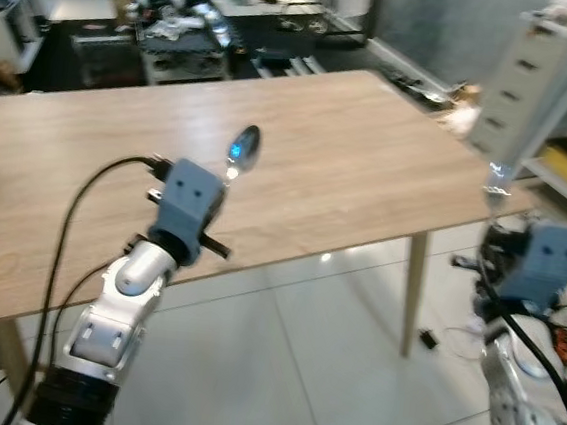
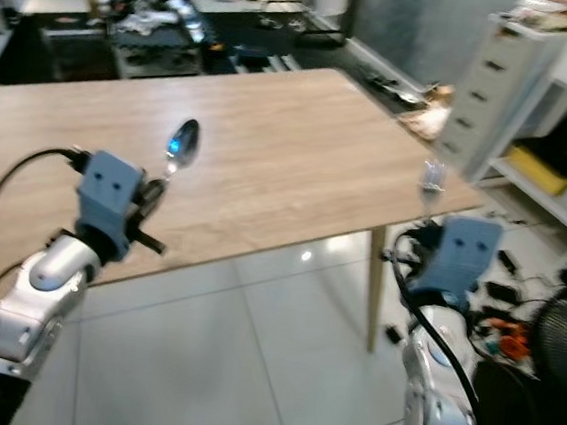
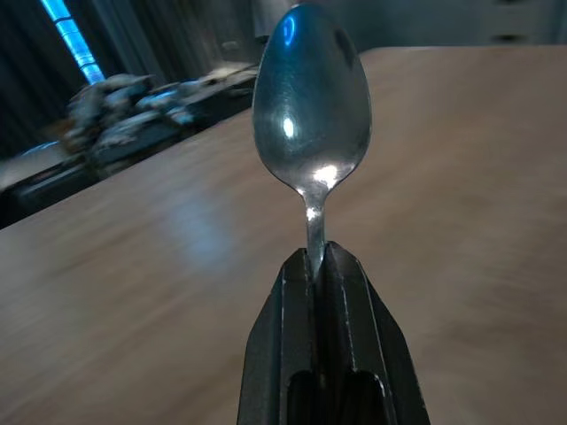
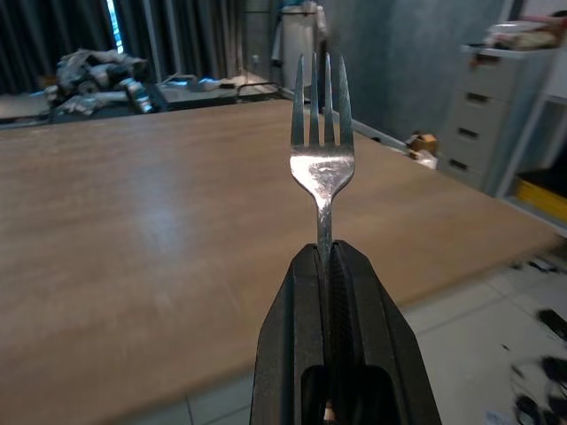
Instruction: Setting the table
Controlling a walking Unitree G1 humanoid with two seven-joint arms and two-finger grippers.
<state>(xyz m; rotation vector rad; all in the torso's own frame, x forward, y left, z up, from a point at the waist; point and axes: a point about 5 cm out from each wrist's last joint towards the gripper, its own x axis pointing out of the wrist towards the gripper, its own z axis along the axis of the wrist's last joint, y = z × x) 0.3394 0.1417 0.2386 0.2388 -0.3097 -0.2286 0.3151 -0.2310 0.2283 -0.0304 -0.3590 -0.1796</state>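
We see the left gripper (image 3: 321,266) clamped tight on a spoon (image 3: 310,115), bowl up over the wooden table (image 1: 368,170). The right gripper (image 4: 330,266) pinches a fork (image 4: 322,133), tines up, just off the table's right corner.

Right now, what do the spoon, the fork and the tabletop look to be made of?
Spoon, shut in the left gripper: polished metal, probably steel; mirror-like glints on the bowl.
Fork, shut in the right gripper: same silvery metal, duller, with a brushed sheen.
Table: pale wood or wood-look laminate; visible grain, matte. Cannot tell which.
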